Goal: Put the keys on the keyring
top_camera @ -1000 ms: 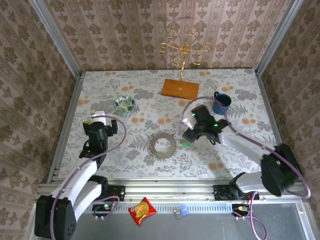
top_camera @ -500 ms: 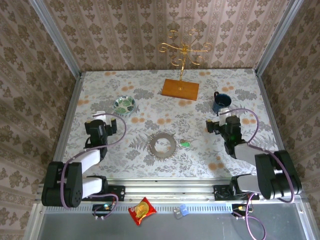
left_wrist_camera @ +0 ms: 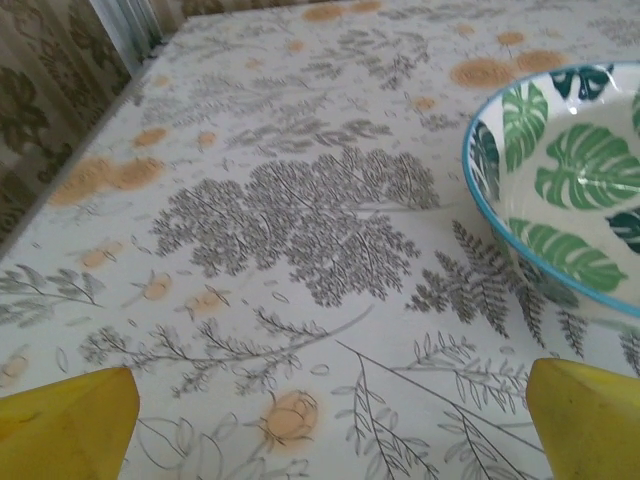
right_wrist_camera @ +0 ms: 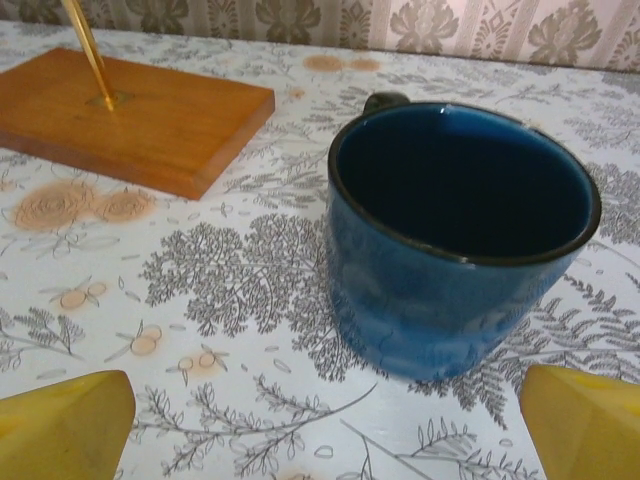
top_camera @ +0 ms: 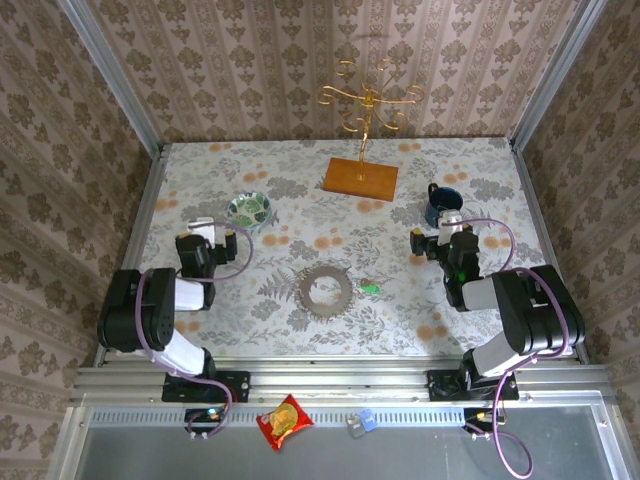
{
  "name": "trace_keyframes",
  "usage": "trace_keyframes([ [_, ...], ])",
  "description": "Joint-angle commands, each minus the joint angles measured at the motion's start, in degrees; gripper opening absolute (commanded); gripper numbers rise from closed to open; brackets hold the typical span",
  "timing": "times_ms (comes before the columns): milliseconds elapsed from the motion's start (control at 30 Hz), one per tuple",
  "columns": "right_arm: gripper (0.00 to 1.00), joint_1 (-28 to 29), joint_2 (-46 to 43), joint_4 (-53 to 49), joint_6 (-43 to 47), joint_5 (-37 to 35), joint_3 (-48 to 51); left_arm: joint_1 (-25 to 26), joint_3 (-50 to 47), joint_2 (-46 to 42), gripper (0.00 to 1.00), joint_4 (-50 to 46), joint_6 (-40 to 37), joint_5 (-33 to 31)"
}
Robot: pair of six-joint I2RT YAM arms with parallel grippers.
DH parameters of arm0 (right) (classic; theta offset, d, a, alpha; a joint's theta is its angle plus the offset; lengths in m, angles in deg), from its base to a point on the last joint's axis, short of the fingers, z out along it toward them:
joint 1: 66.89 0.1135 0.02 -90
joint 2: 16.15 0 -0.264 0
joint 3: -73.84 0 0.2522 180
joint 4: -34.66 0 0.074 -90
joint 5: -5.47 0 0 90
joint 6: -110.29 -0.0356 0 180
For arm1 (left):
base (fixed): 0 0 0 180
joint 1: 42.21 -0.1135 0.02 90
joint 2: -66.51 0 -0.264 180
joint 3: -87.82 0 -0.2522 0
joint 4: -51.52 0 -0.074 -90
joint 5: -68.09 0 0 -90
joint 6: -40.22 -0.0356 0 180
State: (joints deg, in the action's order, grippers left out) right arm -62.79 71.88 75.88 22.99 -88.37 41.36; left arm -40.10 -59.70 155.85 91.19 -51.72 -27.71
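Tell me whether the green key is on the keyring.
No, the green key lies to the right of the keyring, not touching it.

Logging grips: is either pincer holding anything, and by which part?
Nothing. The left pincer and right pincer stand open and empty; the green key lies on the table.

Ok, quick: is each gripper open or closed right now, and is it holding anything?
Left gripper: open, holding nothing.
Right gripper: open, holding nothing.
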Motion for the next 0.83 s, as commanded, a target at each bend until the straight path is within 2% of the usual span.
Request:
trace_keyframes([
  [0,1.0,-0.66,-0.43,-1.32,-1.43,-0.19,-1.9,-0.62,0.24,0.25,1.0,6.43,-0.85,0.02],
  [67,1.0,-1.05,-0.45,-3.52,-2.36,-1.07,-3.1,-0.65,1.11,-0.17,1.0,4.08,1.18,-4.43],
  [100,1.0,-1.4,-0.4,-4.39,-2.85,-1.12,-3.54,-0.47,0.93,-0.08,1.0,4.65,0.79,-4.69],
  [800,1.0,-2.25,-0.4,-6.04,-3.85,-0.88,-4.58,0.17,3.17,0.03,1.0,0.52,-1.14,-1.6],
])
